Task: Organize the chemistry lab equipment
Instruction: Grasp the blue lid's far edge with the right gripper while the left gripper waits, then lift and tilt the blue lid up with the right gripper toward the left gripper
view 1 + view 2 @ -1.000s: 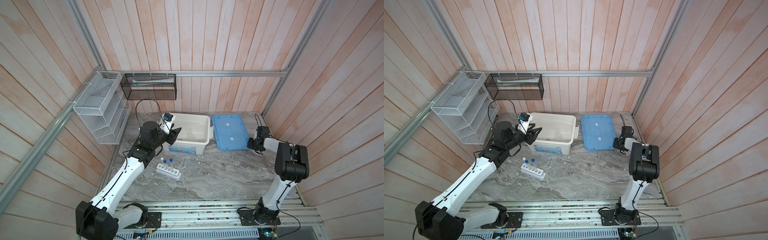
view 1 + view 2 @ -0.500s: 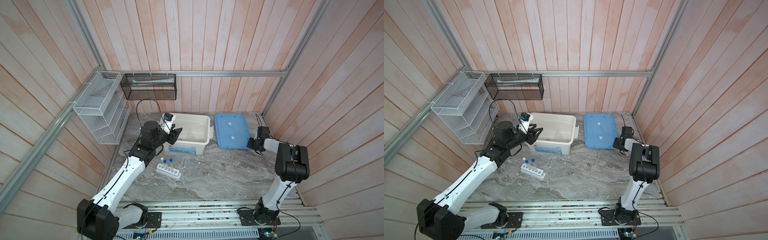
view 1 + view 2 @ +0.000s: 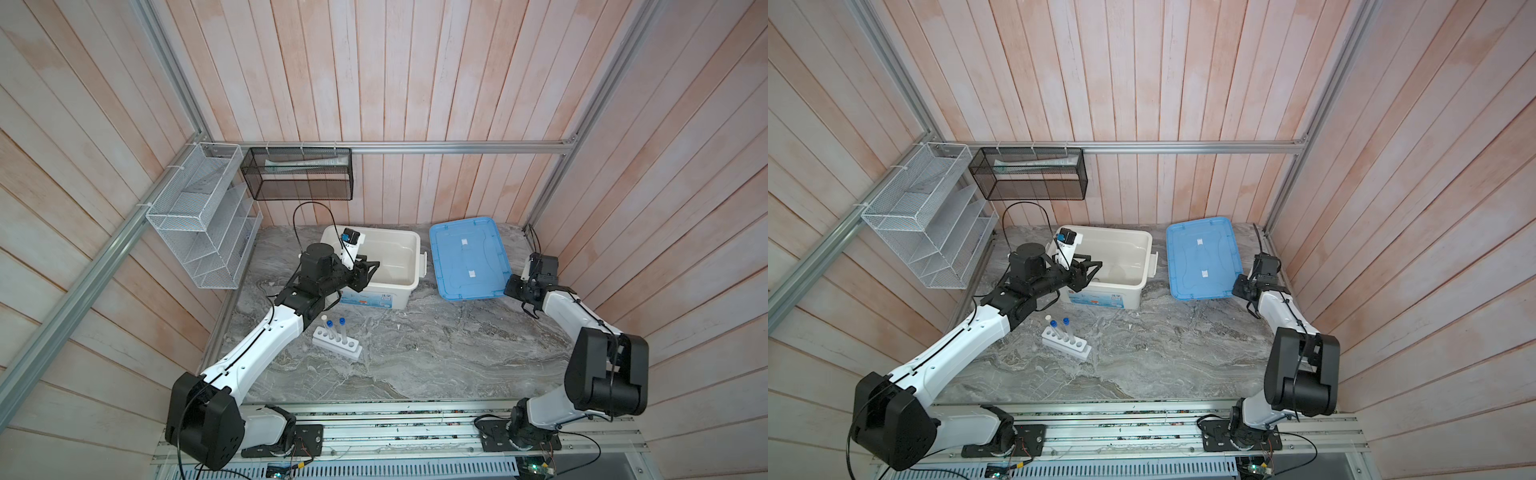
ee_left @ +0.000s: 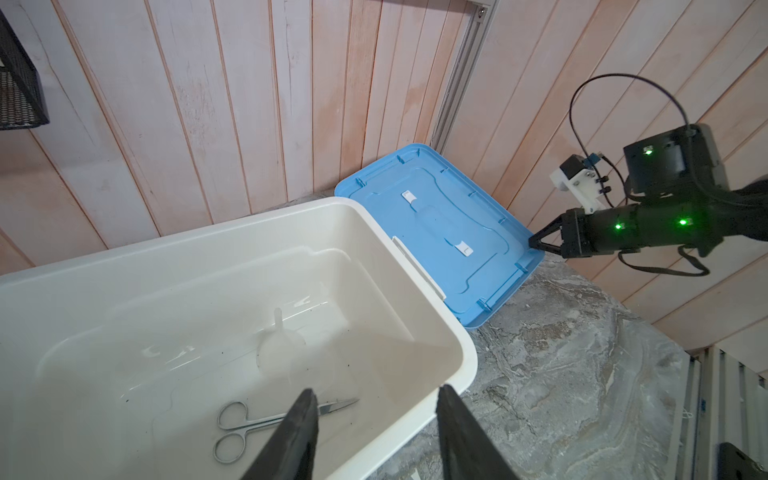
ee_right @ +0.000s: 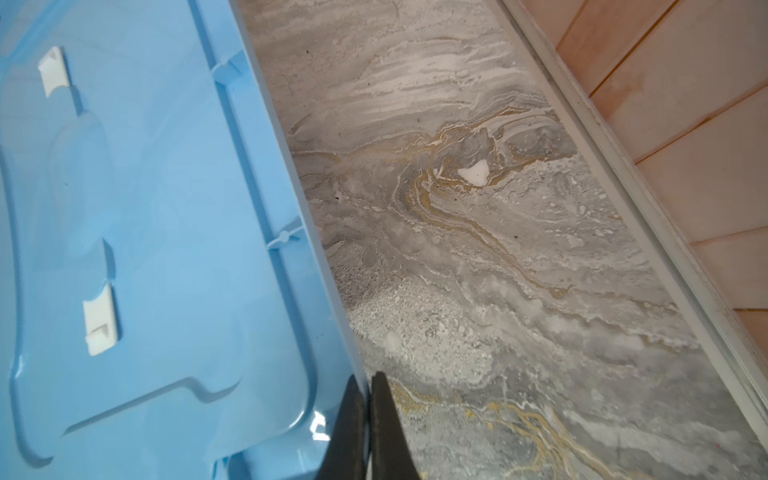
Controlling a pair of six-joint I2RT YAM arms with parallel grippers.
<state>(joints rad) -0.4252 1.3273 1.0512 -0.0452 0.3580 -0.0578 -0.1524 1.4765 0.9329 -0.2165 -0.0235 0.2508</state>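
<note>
Though the white plastic bin (image 3: 399,266) carries a blue-printed label (image 3: 374,298) on its front wall, you cannot read its writing at this size. Your left tool (image 4: 378,390) hangs released, jaws parted, over the near side of the bin.

Inside the bin, one pair of metal scissors (image 4: 237,428) lies right beneath that tool, with a blade partly hidden behind a finger. One small clear round flask (image 4: 280,345) lies just beyond the fingertips.

Behind the left tool, beside its forearm, one white six-hole rack (image 3: 337,343) stands on the grey marbled counter (image 3: 436,345). Three thin clear tubes (image 3: 341,330) stand upright in it, two blue-capped and one white-capped.

Your right tool (image 5: 365,376) is clenched on the rim of the one flat blue plastic lid (image 3: 469,257), at a corner. The lid is tilted beside the bin, its gripped corner raised off the counter, well apart from the rack.
</note>
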